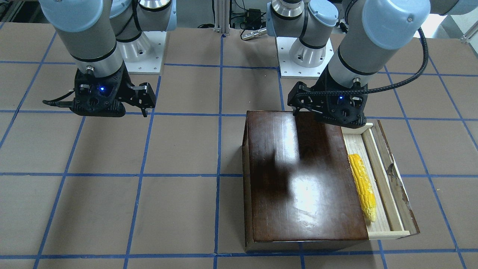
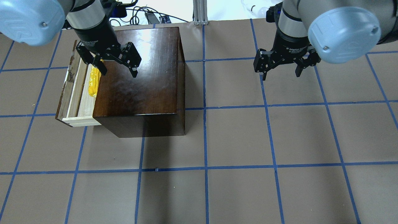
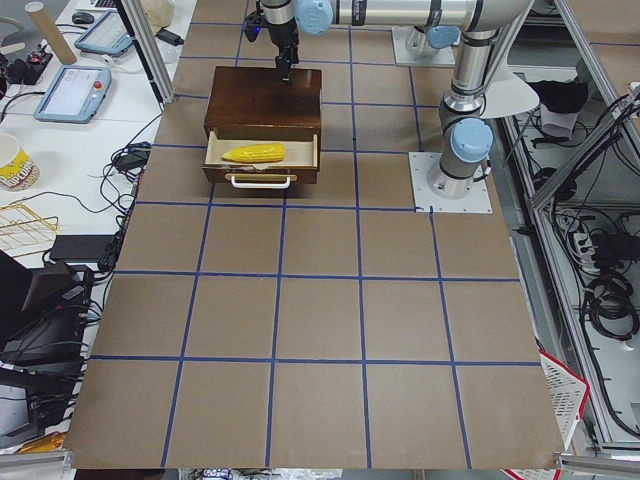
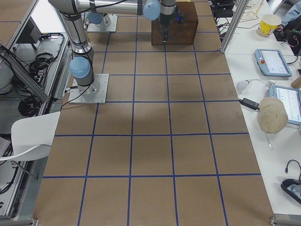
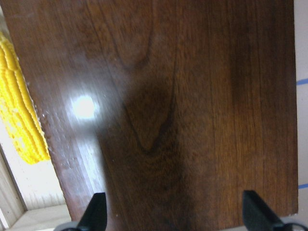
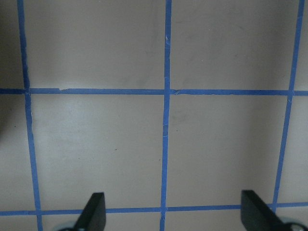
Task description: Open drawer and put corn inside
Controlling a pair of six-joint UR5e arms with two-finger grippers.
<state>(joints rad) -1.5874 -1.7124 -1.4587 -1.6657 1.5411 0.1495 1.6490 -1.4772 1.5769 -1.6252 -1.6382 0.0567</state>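
The dark-brown box (image 1: pixel 306 175) stands on the table with its drawer (image 1: pixel 381 179) pulled out. The yellow corn (image 1: pixel 362 186) lies lengthwise in the drawer, close to the box's edge; it also shows in the overhead view (image 2: pixel 93 81) and the left wrist view (image 5: pixel 17 106). My left gripper (image 2: pixel 118 73) is open and empty, hovering over the box's top (image 5: pixel 183 96) near the drawer side. My right gripper (image 2: pixel 281 74) is open and empty above bare table, far from the box; its fingertips (image 6: pixel 94 211) frame only tape lines.
The table is brown with a blue tape grid (image 2: pixel 205 109). The arm bases (image 1: pixel 302 56) stand at the robot's edge. The drawer's cream handle (image 3: pixel 260 182) faces the left end. Side benches hold tablets (image 4: pixel 273 61) and a cup (image 4: pixel 270 23).
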